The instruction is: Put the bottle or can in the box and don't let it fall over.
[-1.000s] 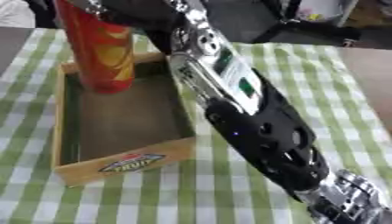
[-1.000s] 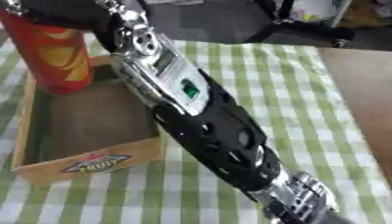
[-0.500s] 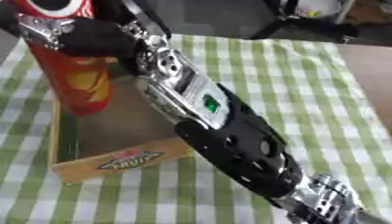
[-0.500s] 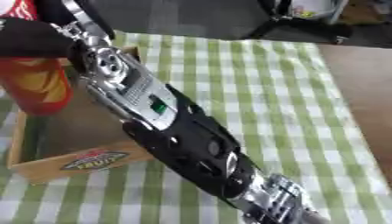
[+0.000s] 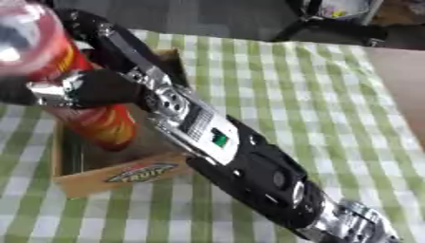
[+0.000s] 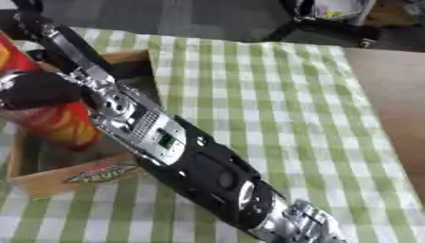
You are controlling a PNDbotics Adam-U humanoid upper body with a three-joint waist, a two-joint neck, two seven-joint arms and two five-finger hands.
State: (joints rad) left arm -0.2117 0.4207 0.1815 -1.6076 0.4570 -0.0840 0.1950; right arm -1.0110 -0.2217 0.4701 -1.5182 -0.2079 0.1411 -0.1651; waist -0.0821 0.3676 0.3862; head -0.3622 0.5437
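The big table with its green and white checked cloth (image 5: 274,85) fills most of what I see. My long black and silver right arm (image 5: 241,161) comes in from the bottom right corner and reaches up and across to the left.

On the left part of the cloth sits the low wooden box (image 5: 116,178). It is open on top and has an oval label on its near wall.

The tall red can with yellow marks on it (image 5: 104,124) stands inside the box, toward the near left side. Its bottom looks to be on the box floor. The can leans a little, and its pale round top (image 5: 23,33) is very near my eyes and looks blurry.

My right hand (image 5: 79,90) is black with some silver on it. It sits at the middle of the can, and my fingers are curled round the can, holding it.
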